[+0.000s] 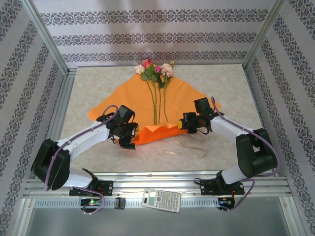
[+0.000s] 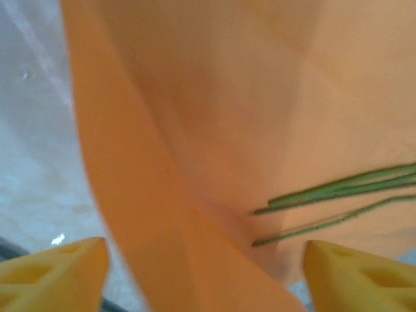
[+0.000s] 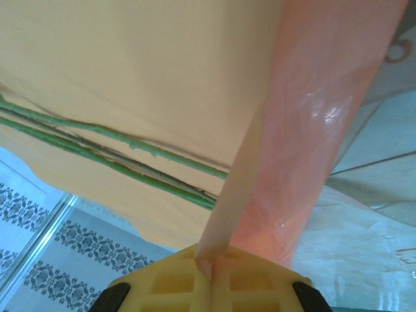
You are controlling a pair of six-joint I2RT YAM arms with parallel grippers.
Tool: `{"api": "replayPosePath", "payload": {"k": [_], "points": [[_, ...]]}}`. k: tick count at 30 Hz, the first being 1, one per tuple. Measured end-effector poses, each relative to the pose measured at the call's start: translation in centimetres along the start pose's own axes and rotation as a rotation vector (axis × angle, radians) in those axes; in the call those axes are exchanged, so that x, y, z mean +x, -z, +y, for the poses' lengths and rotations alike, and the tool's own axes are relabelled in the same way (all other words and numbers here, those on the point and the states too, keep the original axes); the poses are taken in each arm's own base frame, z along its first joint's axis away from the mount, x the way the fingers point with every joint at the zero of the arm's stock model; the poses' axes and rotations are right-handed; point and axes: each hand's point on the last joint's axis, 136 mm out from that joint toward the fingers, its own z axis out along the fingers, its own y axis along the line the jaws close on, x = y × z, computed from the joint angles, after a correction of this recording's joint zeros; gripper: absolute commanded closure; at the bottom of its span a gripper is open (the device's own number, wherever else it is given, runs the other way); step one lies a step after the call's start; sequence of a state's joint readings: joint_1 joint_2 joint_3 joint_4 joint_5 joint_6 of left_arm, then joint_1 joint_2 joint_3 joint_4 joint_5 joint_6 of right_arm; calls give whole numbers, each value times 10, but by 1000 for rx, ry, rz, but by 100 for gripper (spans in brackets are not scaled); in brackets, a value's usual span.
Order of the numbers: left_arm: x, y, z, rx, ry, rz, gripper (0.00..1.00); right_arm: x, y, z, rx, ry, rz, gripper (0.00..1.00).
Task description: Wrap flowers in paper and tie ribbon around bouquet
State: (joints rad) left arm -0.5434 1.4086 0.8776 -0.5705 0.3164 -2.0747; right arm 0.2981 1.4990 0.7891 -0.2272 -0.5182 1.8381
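We see the flowers (image 1: pixel 155 70) lying along the middle of the paper (image 1: pixel 125 98), with their heads toward the far wall and their stems (image 1: pixel 156 105) running back toward the arms. The paper is spread on the counter (image 1: pixel 83 105), and its near edge is folded up over the stem ends.

From above, the left pincer (image 1: pixel 129 140) sits at the left end of that fold and the right pincer (image 1: pixel 187 124) at the right end, but the overhead view does not show how they are set. The left wrist view does: the left pincer's yellow fingers (image 2: pixel 58 266) are spread wide, with a raised ridge of paper between them. In the right wrist view the pads (image 3: pixel 182 283) are pressed together, pinching a thin edge of the sheet. A clear film (image 3: pixel 383 166) lies on the counter beside it.
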Motion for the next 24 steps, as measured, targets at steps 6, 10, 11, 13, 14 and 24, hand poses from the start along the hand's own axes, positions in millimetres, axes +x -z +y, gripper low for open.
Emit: {"api": "replayPosePath", "payload": {"k": [6, 10, 11, 13, 14, 24], "points": [[7, -11, -22, 26, -2, 1, 100, -4, 5, -5, -8, -5, -6, 84], [7, -11, -29, 39, 3, 3, 100, -11, 13, -2, -13, 57, -30, 52], [7, -12, -30, 38, 6, 2, 100, -13, 15, -1, -8, 89, -41, 48], [8, -16, -36, 32, 12, 1, 100, -13, 22, 3, -2, 173, -64, 44], [8, -17, -39, 31, 15, 1, 100, -11, 26, 5, -5, 210, -70, 42], [9, -18, -66, 49, 12, 11, 100, 23, 58, -22, -67, 578, -103, 42]]}}
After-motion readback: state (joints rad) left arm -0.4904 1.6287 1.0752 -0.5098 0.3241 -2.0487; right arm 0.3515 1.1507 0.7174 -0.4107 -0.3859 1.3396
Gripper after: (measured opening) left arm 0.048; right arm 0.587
